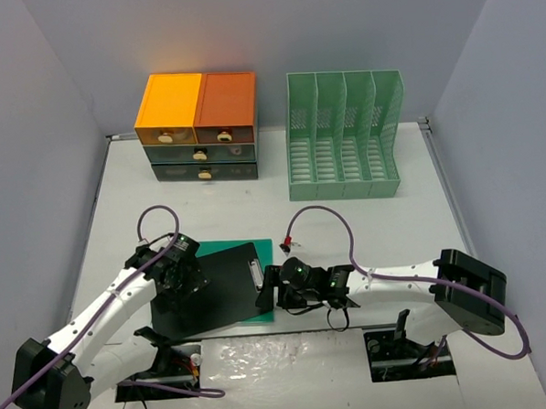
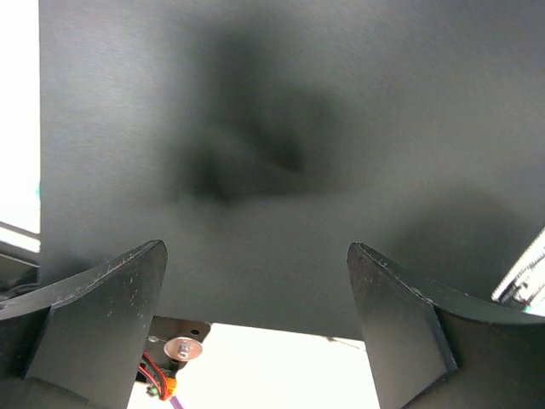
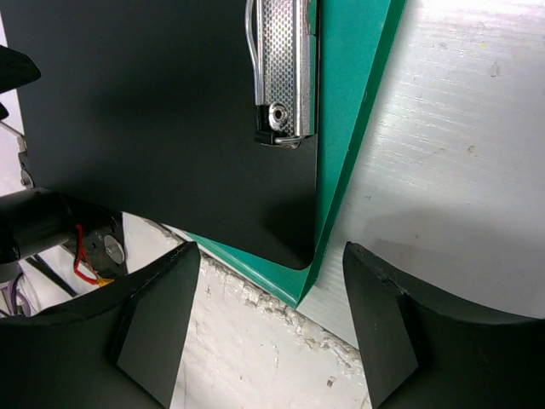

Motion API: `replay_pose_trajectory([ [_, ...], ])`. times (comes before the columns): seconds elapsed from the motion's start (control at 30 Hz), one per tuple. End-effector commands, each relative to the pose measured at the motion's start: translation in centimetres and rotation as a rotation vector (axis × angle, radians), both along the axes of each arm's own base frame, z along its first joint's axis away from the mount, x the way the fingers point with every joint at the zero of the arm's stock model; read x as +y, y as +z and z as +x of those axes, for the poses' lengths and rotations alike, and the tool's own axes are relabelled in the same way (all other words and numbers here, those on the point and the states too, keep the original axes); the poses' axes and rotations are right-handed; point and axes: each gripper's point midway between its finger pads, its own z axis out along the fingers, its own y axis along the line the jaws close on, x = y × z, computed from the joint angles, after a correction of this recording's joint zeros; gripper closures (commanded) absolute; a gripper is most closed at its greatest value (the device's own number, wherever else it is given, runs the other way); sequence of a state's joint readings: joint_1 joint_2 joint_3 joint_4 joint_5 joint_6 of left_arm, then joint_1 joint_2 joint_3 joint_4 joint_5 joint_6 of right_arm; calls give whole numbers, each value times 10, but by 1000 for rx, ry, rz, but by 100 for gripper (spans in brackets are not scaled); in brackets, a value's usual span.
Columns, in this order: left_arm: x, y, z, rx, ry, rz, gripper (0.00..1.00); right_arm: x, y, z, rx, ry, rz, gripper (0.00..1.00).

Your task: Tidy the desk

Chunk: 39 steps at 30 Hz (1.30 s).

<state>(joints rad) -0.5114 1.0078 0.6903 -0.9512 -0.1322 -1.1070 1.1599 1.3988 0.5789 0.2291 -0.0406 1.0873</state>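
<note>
- Two end effectors are at work in the lower middle of the overhead view, both over one black clipboard (image 1: pixel 218 290).
- The worktop (image 1: pixel 412 234) fills the middle of that view, white, walled on three sides.
- The clipboard lies flat on a green sheet (image 1: pixel 216 247), which shows along its upper, right and lower edges.
- Left end effector (image 1: pixel 178 275): fingers spread wide and poised over the clipboard's left part. Its wrist view shows black board between them and, past its edge, white surface and some wired hardware, with nothing pinched.
- Right end effector (image 1: pixel 270 294): fingers spread at the clipboard's right edge. Its wrist view shows them straddling a corner of board and sheet below the metal clip (image 3: pixel 285 68). No contact is visible.
- An orange-topped drawer unit (image 1: pixel 200 126) stands at upper left with its drawers closed.
- A green file rack (image 1: pixel 343 137) stands at upper right, and every slot that can be seen is empty.
- Judgement: the task is at an early stage. Nothing is filed, and clipboard and sheet are both loose on the worktop.
- Left to do, in my assessment: grasp each item and stow it, most likely in the rack.
</note>
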Motion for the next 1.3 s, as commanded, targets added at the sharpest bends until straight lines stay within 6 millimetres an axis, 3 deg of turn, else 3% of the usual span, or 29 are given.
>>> replay_pose_trajectory([
  [0.0,16,24,7,-95,88,47,16,17,18,8,-37,-9,78,35],
  [0.17,32,38,8,-146,191,97,15,15,20,7,-42,-2,81,35],
  [0.37,37,51,22,-267,262,47,14,13,28,6,-52,0,93,35],
  [0.6,51,34,21,-202,307,30,13,10,36,7,-70,1,109,35],
  [0.9,36,-11,-4,-135,387,-100,13,7,38,5,-74,1,120,35],
  [1.27,33,-33,-18,-130,407,-145,13,6,34,3,-80,14,125,35],
])
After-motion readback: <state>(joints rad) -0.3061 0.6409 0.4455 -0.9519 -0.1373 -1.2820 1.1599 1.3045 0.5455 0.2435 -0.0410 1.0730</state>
